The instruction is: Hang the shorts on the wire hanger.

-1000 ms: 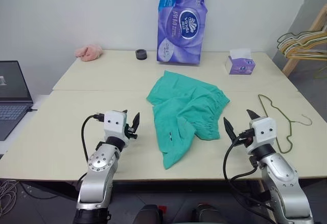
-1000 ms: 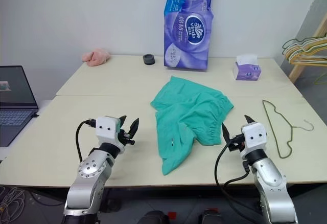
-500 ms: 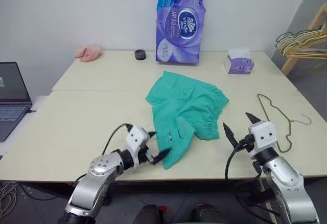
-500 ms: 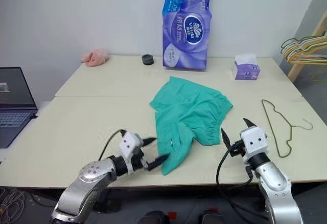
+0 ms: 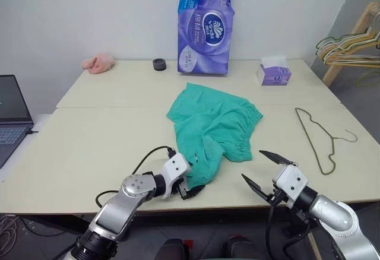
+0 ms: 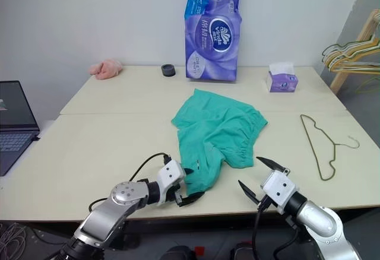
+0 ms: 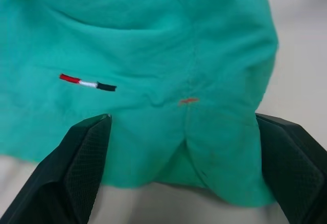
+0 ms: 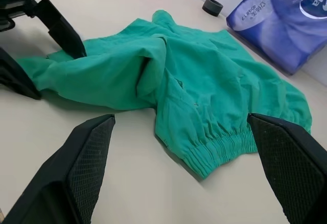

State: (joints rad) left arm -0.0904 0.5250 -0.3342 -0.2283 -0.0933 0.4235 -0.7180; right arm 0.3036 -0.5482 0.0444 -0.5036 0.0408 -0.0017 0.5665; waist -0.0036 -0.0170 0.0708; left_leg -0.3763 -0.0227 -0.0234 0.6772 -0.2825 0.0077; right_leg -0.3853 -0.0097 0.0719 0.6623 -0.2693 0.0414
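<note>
With shorts (image 5: 211, 126) hem straight ahead between my open left tool (image 5: 189, 181), right tool (image 5: 264, 174) open, farther off.

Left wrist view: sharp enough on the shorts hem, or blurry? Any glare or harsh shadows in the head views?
Left wrist view: shorts fabric reads soft, but the small red-white-black mark and the seam stitching are legible; the table behind the cloth is out of focus. Left eye view: even, diffuse light, no glare on the table, only faint shadow under the left end effector. Right wrist view: shorts sharp, fingers softly blurred.
</note>
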